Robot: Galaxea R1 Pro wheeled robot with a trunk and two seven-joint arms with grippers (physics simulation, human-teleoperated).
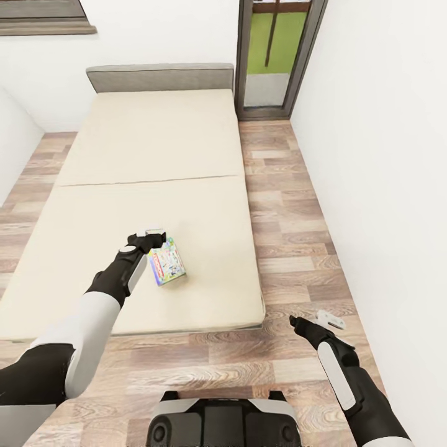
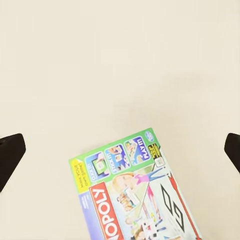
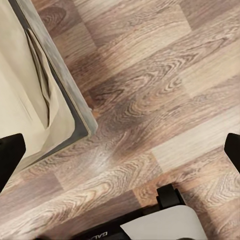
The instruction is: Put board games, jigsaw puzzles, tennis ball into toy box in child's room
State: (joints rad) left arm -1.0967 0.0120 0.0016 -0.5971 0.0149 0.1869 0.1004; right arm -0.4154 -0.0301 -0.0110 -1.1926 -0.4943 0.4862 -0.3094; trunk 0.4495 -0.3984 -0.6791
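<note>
Flat glossy board game (image 2: 135, 195) | smooth cream bed (image 1: 155, 186) | plank floor (image 1: 292, 205)

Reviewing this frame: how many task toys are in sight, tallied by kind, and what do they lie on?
Flat colourful Monopoly board game box lying on the cream-beige mattress of the bed: 1
Jigsaw puzzle squares: 0
Tennis balls: 0
Total: 1
</note>
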